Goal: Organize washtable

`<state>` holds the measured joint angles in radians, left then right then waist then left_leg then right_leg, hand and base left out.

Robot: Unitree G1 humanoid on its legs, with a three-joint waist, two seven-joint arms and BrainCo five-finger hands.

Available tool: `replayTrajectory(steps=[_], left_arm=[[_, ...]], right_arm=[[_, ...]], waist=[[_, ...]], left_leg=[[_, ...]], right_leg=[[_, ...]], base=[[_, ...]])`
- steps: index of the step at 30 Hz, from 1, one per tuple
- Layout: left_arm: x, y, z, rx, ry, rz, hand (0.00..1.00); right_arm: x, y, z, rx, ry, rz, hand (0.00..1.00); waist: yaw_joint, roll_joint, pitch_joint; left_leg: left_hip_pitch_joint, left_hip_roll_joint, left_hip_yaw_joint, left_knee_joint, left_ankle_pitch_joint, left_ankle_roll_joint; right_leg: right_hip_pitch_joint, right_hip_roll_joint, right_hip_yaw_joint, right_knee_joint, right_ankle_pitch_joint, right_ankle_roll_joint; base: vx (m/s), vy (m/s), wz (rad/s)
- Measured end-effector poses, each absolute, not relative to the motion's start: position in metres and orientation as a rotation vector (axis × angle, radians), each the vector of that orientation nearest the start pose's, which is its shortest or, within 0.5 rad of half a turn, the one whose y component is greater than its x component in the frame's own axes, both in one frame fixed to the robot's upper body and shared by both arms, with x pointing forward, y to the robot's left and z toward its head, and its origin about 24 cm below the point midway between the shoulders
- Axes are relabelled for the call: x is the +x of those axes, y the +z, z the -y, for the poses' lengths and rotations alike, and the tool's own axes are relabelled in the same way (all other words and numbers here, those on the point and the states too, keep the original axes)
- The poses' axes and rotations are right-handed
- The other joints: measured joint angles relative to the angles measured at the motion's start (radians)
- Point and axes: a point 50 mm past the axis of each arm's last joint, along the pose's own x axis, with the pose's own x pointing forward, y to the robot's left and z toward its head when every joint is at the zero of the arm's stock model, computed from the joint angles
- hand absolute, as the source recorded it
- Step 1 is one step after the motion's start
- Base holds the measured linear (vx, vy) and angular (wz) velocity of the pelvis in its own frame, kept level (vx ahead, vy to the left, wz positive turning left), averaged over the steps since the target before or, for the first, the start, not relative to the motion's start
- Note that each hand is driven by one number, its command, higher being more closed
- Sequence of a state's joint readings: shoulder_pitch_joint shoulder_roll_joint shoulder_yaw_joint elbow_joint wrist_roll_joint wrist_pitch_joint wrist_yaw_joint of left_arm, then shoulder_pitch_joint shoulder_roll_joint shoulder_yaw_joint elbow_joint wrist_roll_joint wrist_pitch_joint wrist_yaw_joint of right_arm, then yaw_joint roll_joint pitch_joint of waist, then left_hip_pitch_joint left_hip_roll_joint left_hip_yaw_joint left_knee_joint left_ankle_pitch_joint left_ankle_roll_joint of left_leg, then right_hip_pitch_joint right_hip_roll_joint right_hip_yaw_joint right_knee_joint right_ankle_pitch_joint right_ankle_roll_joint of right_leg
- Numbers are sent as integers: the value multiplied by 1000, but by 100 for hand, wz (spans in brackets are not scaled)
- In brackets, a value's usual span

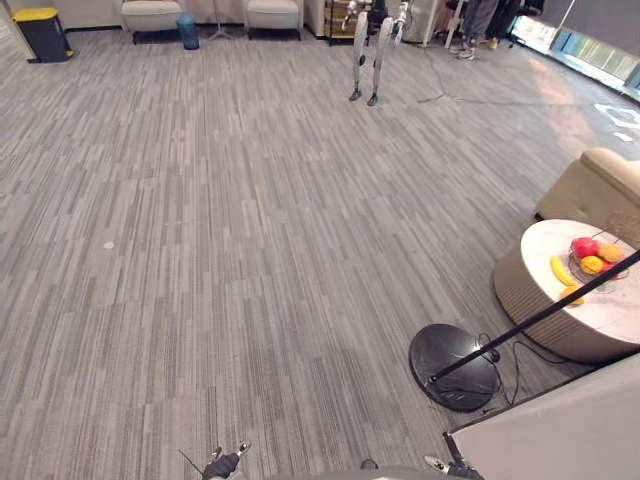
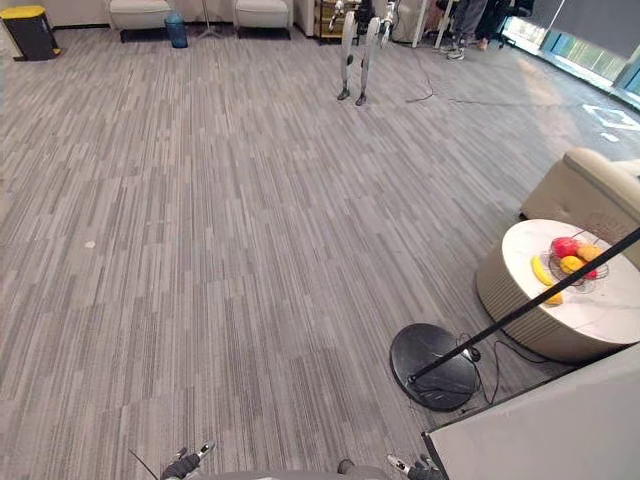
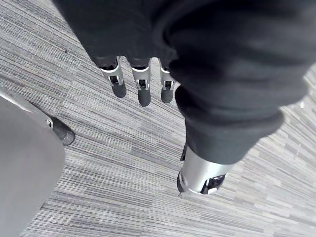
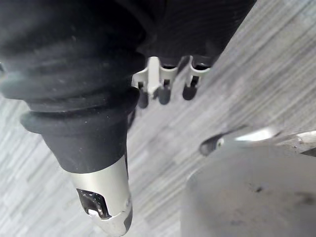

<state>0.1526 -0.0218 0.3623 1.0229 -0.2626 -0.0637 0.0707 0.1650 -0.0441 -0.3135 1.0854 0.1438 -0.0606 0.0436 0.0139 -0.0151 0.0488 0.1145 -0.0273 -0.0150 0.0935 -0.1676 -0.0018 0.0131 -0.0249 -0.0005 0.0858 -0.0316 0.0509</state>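
Grey striped carpet floor (image 1: 250,250), wide and open; at the right stands a round, white-topped low table (image 1: 530,300) bearing a heap of red, orange and yellow fruit (image 1: 592,258) with a banana (image 1: 561,270) beside it; a beige armchair (image 1: 600,185) just behind the table; a black disc-shaped stand base (image 1: 445,345) near the table's front; far back, a black bin with a yellow lid (image 1: 42,35) and a small blue bin (image 1: 188,32).

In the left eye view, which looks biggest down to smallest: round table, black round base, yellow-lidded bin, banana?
Largest first:
round table
black round base
yellow-lidded bin
banana
The bin stands far away, so its true size against the base is unsure.
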Motion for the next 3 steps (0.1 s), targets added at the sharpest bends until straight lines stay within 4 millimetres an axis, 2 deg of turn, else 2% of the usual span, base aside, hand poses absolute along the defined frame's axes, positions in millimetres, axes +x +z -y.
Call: replayTrajectory(steps=[2, 3], left_arm=[[66, -166, -192, -354, 561, -1070, 0], [67, -166, -192, -343, 548, -1073, 0]], right_arm=[[49, -168, 209, 245, -411, -1145, 0], [48, -168, 209, 237, -405, -1148, 0]], waist=[[0, 12, -12], [0, 13, -14]], left_leg=[[17, 6, -9, -14, 0, 0], [19, 6, -11, -16, 0, 0]], right_leg=[[22, 5, -5, -17, 1, -1], [28, 5, -8, -22, 1, -1]], base=[[193, -57, 13], [60, -13, 8]])
